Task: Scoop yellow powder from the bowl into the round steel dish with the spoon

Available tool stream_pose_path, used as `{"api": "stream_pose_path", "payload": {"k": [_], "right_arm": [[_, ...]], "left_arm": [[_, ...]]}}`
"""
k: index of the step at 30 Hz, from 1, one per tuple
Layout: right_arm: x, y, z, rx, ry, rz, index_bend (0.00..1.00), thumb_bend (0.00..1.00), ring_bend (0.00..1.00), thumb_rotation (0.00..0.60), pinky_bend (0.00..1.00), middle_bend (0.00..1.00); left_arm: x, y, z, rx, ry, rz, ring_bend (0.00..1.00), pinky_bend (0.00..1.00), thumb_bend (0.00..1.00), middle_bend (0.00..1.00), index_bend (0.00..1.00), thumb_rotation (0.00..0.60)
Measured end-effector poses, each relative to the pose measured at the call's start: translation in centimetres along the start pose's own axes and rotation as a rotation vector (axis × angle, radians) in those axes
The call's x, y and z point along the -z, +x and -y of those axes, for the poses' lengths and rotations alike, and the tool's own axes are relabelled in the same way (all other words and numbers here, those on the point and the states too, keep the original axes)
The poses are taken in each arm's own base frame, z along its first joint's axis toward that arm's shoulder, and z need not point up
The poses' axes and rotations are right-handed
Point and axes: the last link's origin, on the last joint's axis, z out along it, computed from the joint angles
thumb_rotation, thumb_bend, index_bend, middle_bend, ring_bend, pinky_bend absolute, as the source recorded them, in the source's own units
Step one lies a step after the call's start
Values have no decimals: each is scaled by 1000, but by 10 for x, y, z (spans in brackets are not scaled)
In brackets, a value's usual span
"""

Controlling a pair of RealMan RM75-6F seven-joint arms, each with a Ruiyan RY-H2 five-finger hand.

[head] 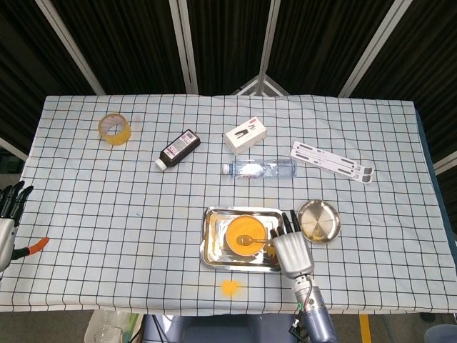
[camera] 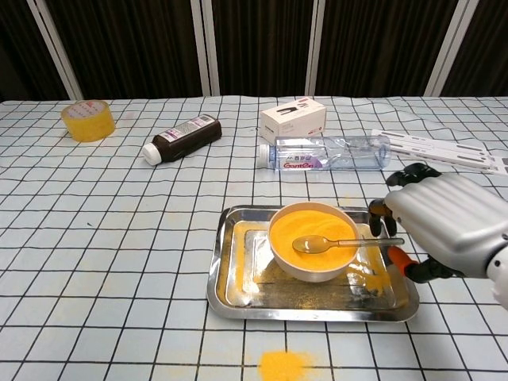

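A spoon [camera: 343, 243] is lying with its head on the yellow powder [camera: 311, 225] in a pale bowl [camera: 310, 266], its handle sticking out over the rim toward the robot's right hand [camera: 443, 225]. The bowl is sitting in a shallow steel tray [camera: 225, 266] on a checked tablecloth, and the round steel dish [head: 318, 221] is waiting just beyond the tray's right edge, apparently empty. Powder is already lying scattered in the tray and in a small spill [camera: 282, 364] on the cloth in front of it, so more could be lost: a clumsy grasp at the thin handle could flip the spoon out or nudge the bowl, and a tilted spoon would shed its load across the gap to the dish. The right hand is hovering at the handle's tip with its dark fingers [camera: 379, 211] curled loosely downward, partly apart; whether they are touching the handle cannot be told, and it seems to be holding nothing yet. The left hand [head: 7, 214] is hovering at the left table edge, fingers spread, gripping nothing.
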Motion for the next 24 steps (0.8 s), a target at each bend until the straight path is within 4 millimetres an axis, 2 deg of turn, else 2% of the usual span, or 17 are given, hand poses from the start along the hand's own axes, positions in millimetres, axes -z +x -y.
{"api": "stream_pose_path", "payload": {"k": [24], "right_arm": [[-6, -2, 15, -15, 6, 1, 450, 554, 166, 600, 0, 477]], "left_arm": [[-1, -1, 1, 12, 10, 8, 0, 0, 0, 0, 0, 600]]}}
